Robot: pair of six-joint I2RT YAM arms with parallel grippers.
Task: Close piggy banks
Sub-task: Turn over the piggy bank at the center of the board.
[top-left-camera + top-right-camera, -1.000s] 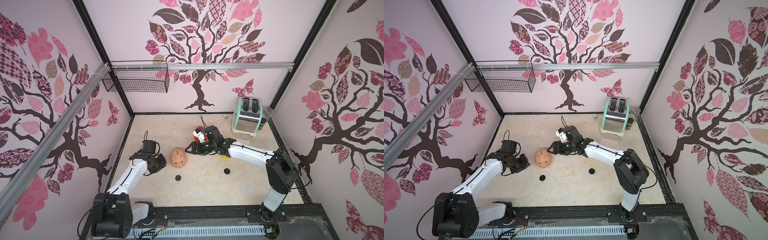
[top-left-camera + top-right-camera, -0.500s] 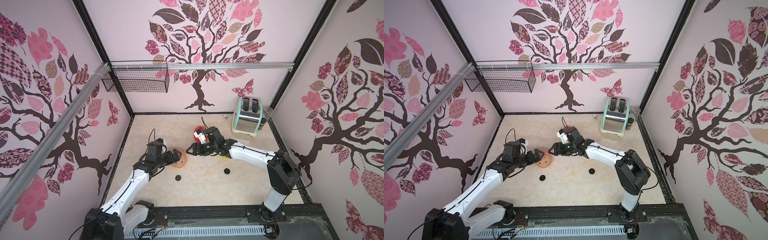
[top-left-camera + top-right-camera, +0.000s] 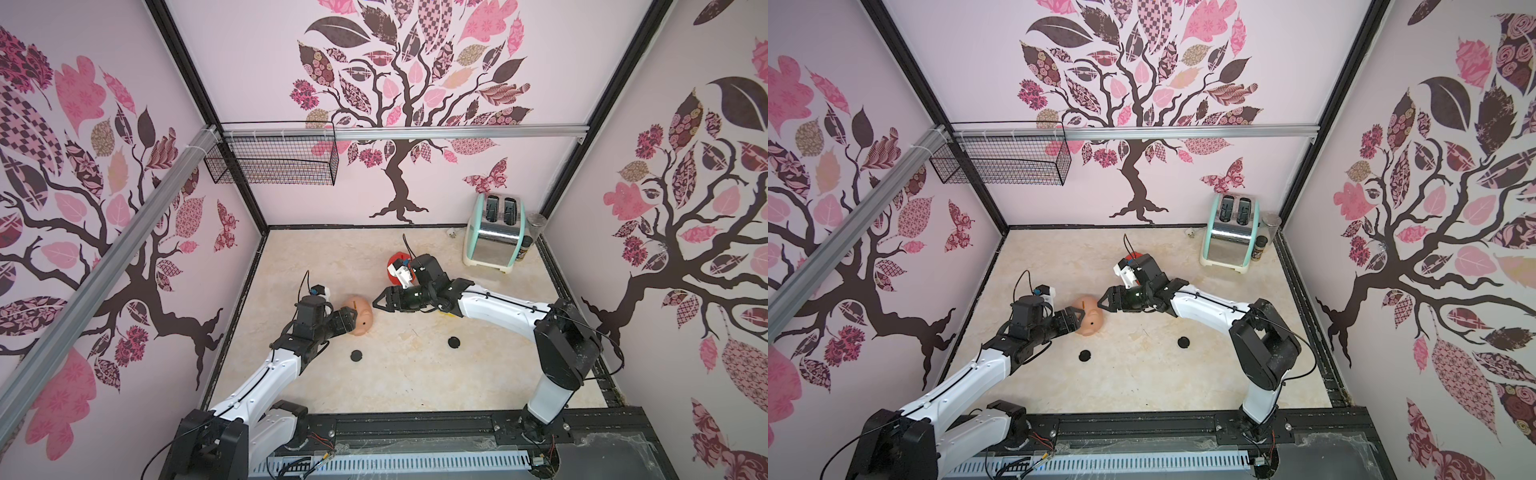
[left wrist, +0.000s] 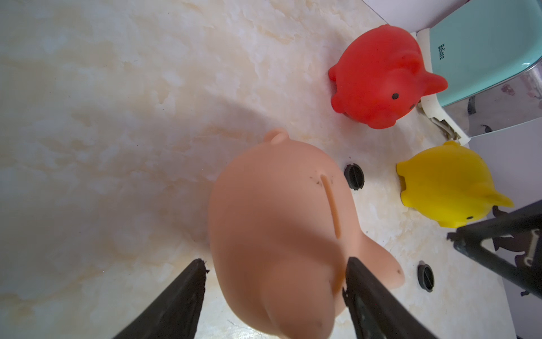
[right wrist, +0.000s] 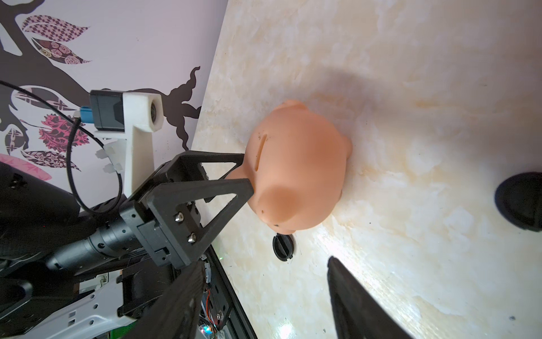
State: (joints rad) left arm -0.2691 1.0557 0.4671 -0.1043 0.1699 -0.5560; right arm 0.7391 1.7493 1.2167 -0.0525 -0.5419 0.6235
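Left wrist view: the peach-pink pig (image 4: 278, 220) sits on the marbled tabletop (image 4: 117, 117), at the lower centre, with its coin slot showing. The left gripper (image 4: 275, 261) straddles its head end. One finger (image 4: 360, 281) touches beside the ear and a sliver of tabletop shows by the other, so a firm clamp cannot be confirmed. The right gripper (image 5: 267, 261) stands spread and empty, just beside the pig. The red pig (image 4: 381, 76) and yellow pig (image 4: 445, 185) stand apart from it, near the toaster (image 4: 481, 44). Black plugs (image 4: 355, 177) are set into the tabletop.

Enclosed robot test booth, tree-decal walls (image 3: 399, 104), toaster (image 3: 494, 239) (mock kitchen)
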